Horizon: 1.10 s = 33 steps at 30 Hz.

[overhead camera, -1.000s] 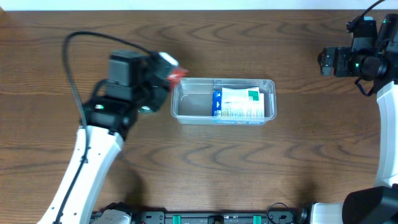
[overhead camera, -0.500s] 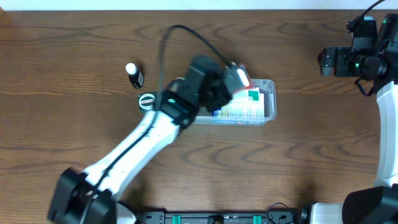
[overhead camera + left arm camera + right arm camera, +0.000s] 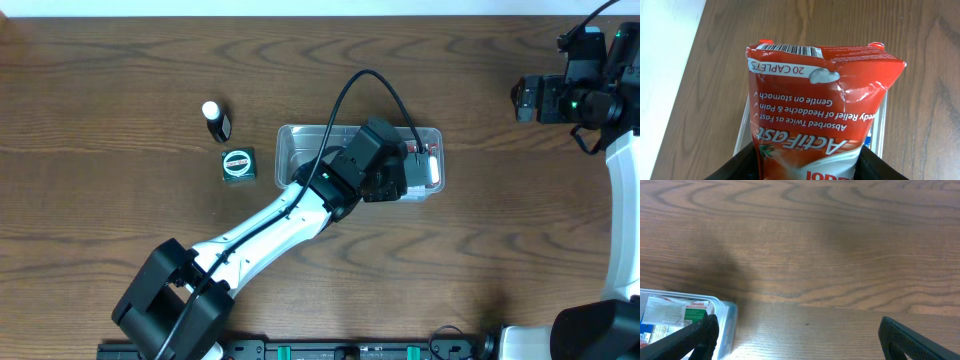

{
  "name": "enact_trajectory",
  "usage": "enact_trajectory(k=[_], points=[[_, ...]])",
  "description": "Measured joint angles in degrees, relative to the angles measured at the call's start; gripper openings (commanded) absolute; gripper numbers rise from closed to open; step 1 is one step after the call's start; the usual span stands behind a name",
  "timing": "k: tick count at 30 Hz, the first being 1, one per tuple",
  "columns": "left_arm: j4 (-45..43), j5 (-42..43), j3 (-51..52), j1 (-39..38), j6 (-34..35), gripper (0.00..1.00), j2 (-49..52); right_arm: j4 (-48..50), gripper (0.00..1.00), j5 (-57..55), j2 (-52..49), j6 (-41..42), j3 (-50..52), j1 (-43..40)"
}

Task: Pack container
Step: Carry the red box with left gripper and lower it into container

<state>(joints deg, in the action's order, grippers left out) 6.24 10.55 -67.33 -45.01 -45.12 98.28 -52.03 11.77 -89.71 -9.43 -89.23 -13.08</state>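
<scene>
The clear plastic container (image 3: 290, 150) sits mid-table. My left gripper (image 3: 422, 166) hangs over its right end, shut on a red ActiFast caplet box (image 3: 820, 95), of which only a sliver shows overhead (image 3: 430, 170). In the left wrist view the container's rim (image 3: 741, 127) shows on both sides behind the box. A white, green and blue box (image 3: 690, 314) lies inside the container (image 3: 726, 317); the left arm covers it in the overhead view. My right gripper (image 3: 800, 342) is open and empty, far off at the back right (image 3: 528, 100).
A small dark bottle with a white cap (image 3: 215, 120) and a small black-and-green box (image 3: 237, 163) lie on the table left of the container. The left arm crosses the table from the front left to the container.
My left arm has swung right with the red box, from the container's left end to over its right end. The bottle and small box came into view. The right arm has not moved.
</scene>
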Motion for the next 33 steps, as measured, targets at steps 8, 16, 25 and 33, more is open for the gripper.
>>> enact_trajectory(k=[8, 16, 25, 33], points=[[0.7, -0.5, 0.0, 0.2, -1.3, 0.51, 0.0, 0.0, 0.99, 0.0, 0.0, 0.0, 0.0, 0.0], [1.2, -0.7, 0.0, 0.7, -1.4, 0.52, 1.4, 0.0, 0.99, 0.0, 0.0, 0.0, 0.0, 0.0], [1.2, -0.9, 0.0, 0.7, -1.4, 0.52, 3.9, 0.0, 0.99, 0.0, 0.0, 0.0, 0.0, 0.0], [0.8, -1.1, 0.0, 0.7, -1.4, 0.61, 3.9, 0.0, 0.99, 0.0, 0.0, 0.0, 0.0, 0.0]])
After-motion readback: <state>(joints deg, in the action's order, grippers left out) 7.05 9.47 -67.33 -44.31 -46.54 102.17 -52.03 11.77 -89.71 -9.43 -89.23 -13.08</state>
